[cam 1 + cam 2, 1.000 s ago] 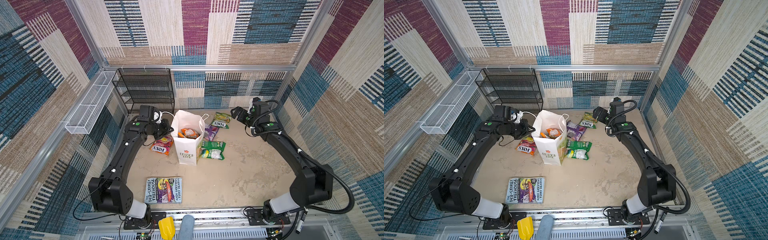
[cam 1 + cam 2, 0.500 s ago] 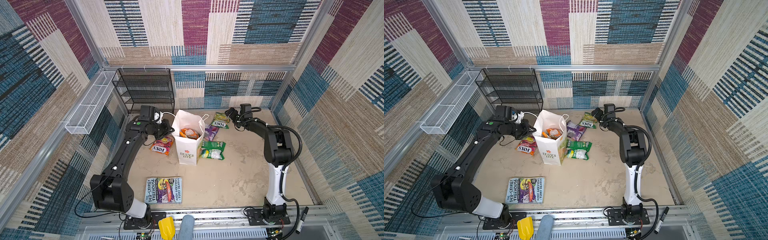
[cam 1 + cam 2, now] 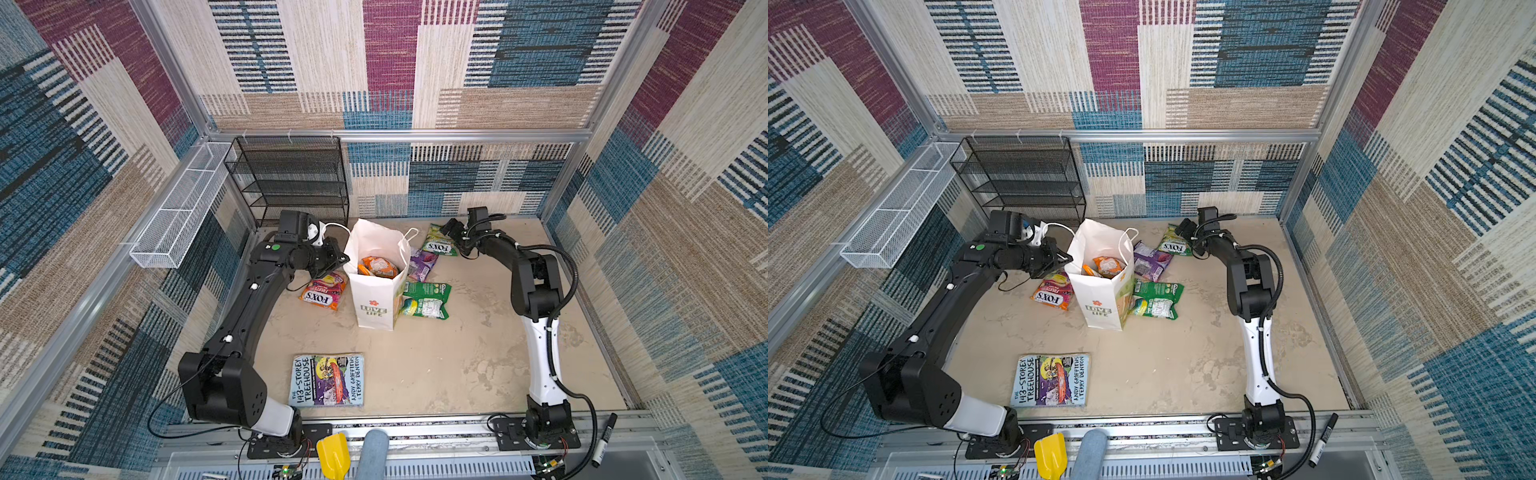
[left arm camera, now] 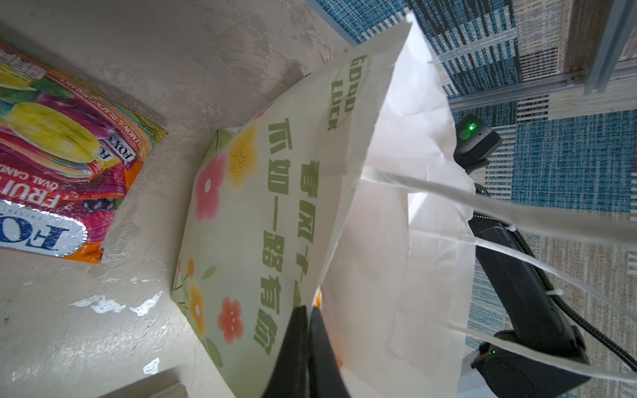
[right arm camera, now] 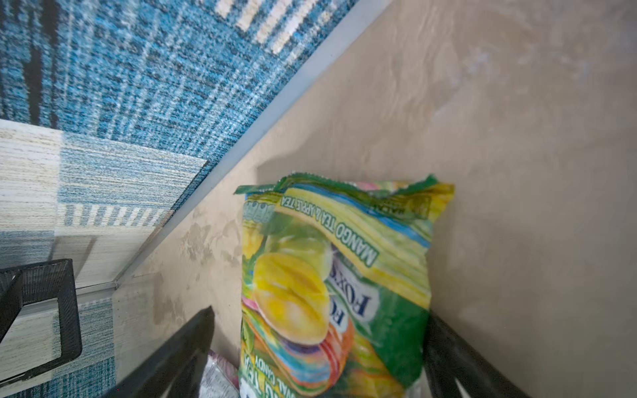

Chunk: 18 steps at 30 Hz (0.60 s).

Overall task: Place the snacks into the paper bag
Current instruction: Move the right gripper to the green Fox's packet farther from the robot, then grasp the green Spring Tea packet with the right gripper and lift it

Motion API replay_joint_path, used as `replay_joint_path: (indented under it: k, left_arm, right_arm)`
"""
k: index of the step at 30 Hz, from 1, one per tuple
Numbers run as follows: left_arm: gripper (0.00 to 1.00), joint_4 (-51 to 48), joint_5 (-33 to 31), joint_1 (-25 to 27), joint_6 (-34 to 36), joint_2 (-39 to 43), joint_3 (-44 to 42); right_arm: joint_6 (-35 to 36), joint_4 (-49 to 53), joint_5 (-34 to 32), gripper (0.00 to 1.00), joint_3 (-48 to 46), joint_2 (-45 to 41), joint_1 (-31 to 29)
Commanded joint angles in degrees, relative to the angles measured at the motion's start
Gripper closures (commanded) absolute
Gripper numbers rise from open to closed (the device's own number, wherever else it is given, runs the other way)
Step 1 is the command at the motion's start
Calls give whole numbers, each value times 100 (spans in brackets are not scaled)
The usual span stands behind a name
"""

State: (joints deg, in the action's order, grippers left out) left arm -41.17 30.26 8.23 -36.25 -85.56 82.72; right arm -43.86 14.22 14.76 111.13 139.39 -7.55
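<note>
Now, both top views: the paper bag stands near the middle of the bench. Left wrist: left claw pinches its rim. Right wrist: right claw, spread, straddles the mango-tea FOX'S packet; glossy film may slip.

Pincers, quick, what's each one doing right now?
Left pincer: closed on the paper bag rim.
Right pincer: open, straddling the yellow-green packet.

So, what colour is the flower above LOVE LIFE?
Red; the flower shows best in a top view.
</note>
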Motion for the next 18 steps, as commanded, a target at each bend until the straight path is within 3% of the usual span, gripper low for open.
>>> replay_joint_path:
  k: [1, 8, 18]
  left_arm:
    - [100, 39, 82, -6, -88, -2, -20]
    - [100, 31, 112, -6, -100, -74, -21]
    - [100, 30, 81, -6, -84, -83, -24]
  right_arm:
    - [71, 538, 77, 16, 153, 218, -9]
    - [199, 690, -3, 37, 190, 277, -18]
    - [275, 425, 9, 84, -295, -115, -35]
